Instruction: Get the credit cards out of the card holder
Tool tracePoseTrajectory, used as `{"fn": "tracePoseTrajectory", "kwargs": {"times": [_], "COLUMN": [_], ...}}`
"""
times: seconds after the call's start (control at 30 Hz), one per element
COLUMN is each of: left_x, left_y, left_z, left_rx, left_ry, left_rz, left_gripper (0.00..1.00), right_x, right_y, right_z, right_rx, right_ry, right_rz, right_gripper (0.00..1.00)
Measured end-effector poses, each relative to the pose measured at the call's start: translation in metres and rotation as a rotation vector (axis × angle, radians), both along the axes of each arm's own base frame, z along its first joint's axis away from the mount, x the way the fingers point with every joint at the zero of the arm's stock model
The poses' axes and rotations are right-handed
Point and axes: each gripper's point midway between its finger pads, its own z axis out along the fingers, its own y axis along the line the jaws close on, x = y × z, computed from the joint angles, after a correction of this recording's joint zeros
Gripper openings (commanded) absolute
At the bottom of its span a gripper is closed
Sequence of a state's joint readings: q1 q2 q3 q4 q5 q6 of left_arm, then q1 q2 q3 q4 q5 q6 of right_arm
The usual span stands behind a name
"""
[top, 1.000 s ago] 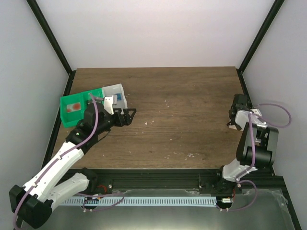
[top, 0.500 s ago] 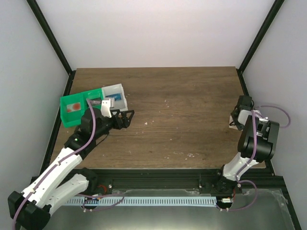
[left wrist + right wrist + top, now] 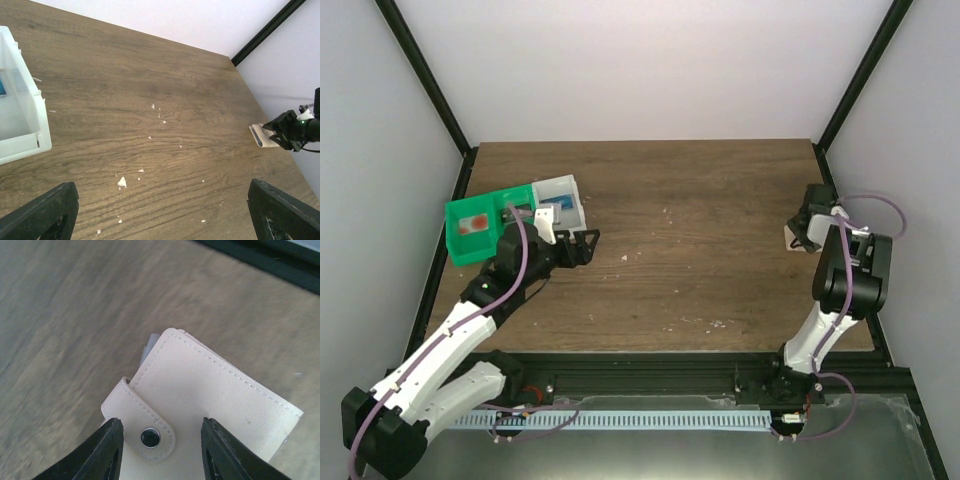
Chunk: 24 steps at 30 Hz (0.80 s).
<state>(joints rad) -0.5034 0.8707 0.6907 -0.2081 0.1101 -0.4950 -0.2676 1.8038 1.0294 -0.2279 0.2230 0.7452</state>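
The card holder (image 3: 210, 395) is a beige sleeve with a snap tab (image 3: 145, 430), lying flat near the table's right edge (image 3: 794, 240). It also shows in the left wrist view (image 3: 261, 135). My right gripper (image 3: 160, 452) is open just above it, one finger on each side of the tab. A thin pale edge (image 3: 148, 346) pokes out from under the holder's far corner; the credit cards themselves are hidden. My left gripper (image 3: 588, 243) is open and empty over the table next to the white bin, fingers (image 3: 45, 212) wide apart.
A green bin (image 3: 478, 226) and a white bin (image 3: 560, 190) stand at the back left; something flat and blue (image 3: 552, 212) lies in the white one. The white bin's wall (image 3: 30, 145) is close to my left gripper. Small white crumbs (image 3: 121, 183) dot the wood.
My right arm has reached forward and down and its gripper has shifted a little left and farther back over the holder. My left gripper has barely moved.
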Motion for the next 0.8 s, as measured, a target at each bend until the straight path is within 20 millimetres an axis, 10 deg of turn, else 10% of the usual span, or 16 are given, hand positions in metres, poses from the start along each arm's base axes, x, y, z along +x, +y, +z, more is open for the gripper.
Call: {"fn": "tracePoseTrajectory", "kwargs": {"times": [0.8], "left_x": [0.003], "left_y": [0.007], "left_z": [-0.007], "left_rx": [0.017], "left_ry": [0.023], "left_rz": [0.048], "left_gripper": [0.93], "right_x": [0.058], "right_y": [0.206], "right_z": [0.001], "right_rx": [0.072], "right_ry": [-0.111], "right_rz": [0.777], "right_gripper": [0.47]}}
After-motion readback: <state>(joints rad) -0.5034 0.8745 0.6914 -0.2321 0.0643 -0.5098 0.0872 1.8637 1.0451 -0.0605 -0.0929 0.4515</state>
